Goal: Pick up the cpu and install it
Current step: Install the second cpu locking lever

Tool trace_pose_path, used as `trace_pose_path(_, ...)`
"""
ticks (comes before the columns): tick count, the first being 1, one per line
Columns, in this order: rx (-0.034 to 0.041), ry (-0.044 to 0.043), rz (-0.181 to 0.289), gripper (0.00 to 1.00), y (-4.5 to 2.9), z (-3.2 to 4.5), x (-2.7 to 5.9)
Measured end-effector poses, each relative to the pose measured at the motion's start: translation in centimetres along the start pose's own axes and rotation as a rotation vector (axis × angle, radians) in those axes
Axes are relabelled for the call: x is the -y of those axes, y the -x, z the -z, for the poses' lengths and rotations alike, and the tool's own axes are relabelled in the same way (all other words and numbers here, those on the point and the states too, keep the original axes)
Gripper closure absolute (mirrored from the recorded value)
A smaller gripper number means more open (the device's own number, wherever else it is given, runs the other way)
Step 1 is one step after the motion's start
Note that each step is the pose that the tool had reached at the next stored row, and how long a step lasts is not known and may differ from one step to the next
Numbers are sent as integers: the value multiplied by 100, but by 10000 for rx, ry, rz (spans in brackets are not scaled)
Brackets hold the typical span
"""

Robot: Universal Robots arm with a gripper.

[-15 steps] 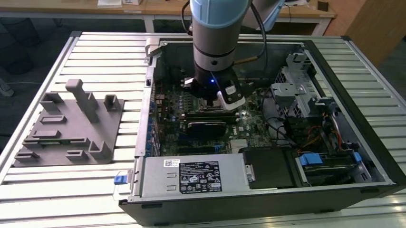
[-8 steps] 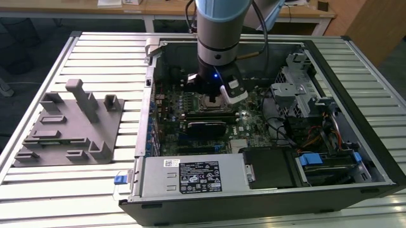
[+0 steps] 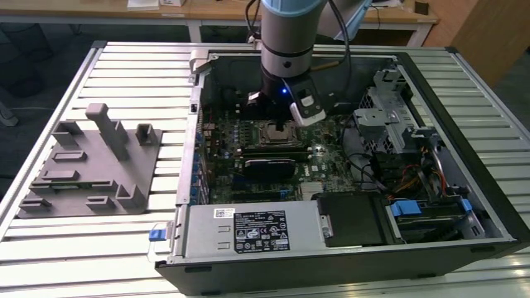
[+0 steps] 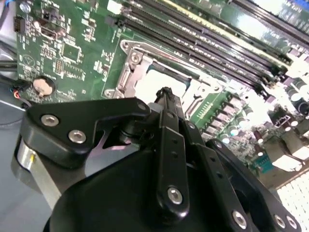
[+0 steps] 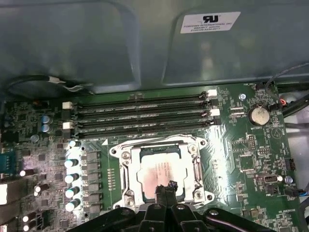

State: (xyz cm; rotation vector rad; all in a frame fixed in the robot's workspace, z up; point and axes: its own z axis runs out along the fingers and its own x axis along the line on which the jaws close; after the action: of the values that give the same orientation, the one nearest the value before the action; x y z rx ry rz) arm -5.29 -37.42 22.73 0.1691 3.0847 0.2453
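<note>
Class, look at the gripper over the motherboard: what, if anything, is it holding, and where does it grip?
Nothing, so it grips nowhere. The gripper sits at the edge of the cpu in its socket, but has no hold on it.

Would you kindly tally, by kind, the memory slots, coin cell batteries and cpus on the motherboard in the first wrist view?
memory slots: 4
coin cell battery: 1
cpu: 1
Total: 6
</note>
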Motion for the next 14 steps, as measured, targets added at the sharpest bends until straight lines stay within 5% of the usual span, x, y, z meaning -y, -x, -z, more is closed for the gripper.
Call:
trace_pose_path(3, -26, -102, -1, 89, 29, -9, -30)
trace_pose_path(14, -73, -92, 291, 89, 27, -36, -51)
